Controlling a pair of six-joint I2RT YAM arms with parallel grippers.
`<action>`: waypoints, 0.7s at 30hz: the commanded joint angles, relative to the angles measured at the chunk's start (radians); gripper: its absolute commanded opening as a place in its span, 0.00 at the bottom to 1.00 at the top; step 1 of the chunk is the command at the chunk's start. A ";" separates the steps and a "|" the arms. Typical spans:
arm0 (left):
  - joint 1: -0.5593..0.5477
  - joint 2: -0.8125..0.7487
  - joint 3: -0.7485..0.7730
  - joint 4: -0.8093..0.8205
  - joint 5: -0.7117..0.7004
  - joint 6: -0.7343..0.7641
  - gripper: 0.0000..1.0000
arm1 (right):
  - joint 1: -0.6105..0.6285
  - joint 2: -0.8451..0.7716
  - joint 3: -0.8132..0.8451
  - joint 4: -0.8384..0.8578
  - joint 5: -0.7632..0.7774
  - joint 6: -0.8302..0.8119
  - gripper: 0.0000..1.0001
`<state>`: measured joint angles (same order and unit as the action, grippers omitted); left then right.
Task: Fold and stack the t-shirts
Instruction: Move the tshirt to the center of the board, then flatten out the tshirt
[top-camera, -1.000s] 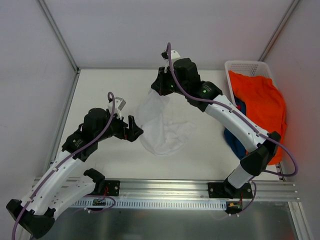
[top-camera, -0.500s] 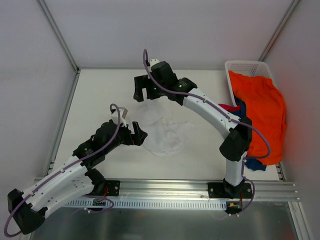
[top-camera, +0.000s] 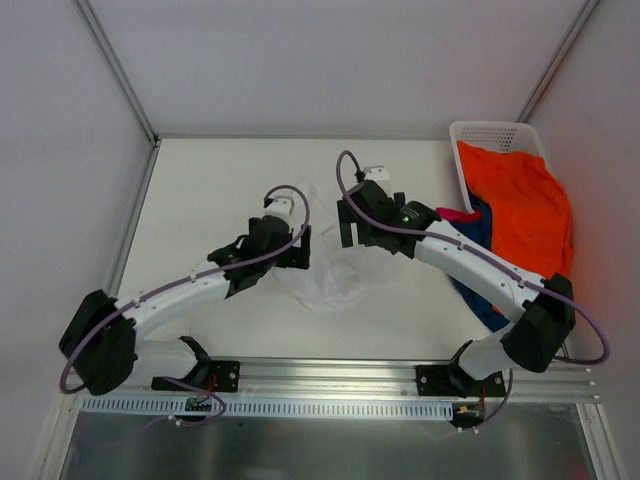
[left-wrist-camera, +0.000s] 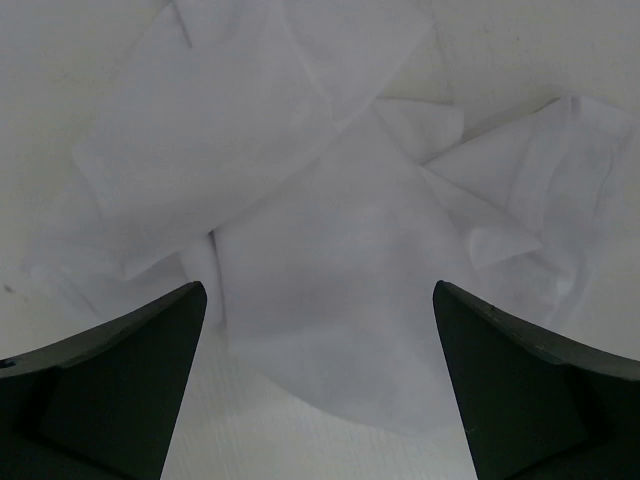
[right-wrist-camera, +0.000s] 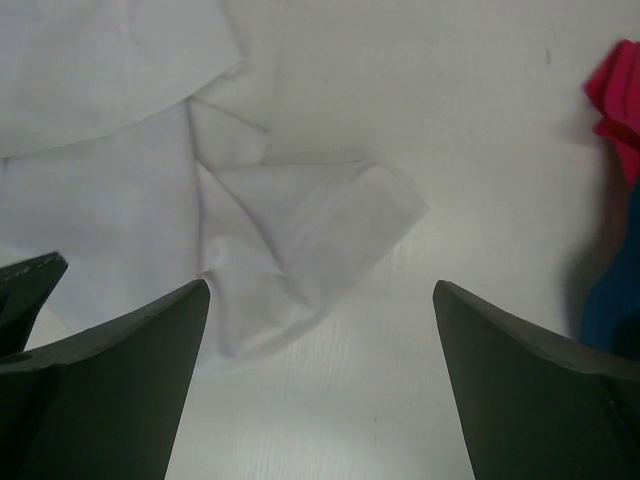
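Note:
The white t-shirt (top-camera: 325, 275) lies crumpled on the table, spread under both grippers. My left gripper (top-camera: 275, 262) hangs open over its left part; in the left wrist view the cloth (left-wrist-camera: 300, 200) fills the space beyond the open gripper (left-wrist-camera: 318, 290). My right gripper (top-camera: 368, 238) is open over the shirt's right edge, with a folded sleeve (right-wrist-camera: 300, 240) just beyond the gripper (right-wrist-camera: 320, 287) and nothing held. The orange t-shirt (top-camera: 520, 210) drapes over the basket. The navy t-shirt (top-camera: 483, 228) and the magenta t-shirt (top-camera: 455, 213) lie beside it.
A white lattice basket (top-camera: 490, 128) stands in the back right corner under the orange cloth. The magenta (right-wrist-camera: 615, 100) and navy (right-wrist-camera: 610, 290) cloth lie close to the right of my right gripper. Walls enclose the table at the left, back and right.
My right gripper opened and let go of the lifted white t-shirt, then came down over its right edge. My left arm swung right, over the shirt's left part.

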<state>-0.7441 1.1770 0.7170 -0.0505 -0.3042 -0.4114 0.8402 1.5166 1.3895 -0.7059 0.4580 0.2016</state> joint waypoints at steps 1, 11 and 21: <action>-0.032 0.168 0.148 0.120 -0.004 0.111 0.99 | -0.001 -0.120 -0.131 -0.018 0.160 0.093 0.99; -0.031 0.645 0.550 0.120 -0.035 0.339 0.98 | -0.001 -0.246 -0.315 0.065 0.131 0.114 0.99; -0.032 0.817 0.697 0.057 -0.148 0.502 0.95 | -0.012 -0.257 -0.374 0.075 0.146 0.099 0.99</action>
<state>-0.7654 1.9892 1.3823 0.0246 -0.3862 0.0029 0.8288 1.2922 1.0286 -0.6601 0.5850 0.3069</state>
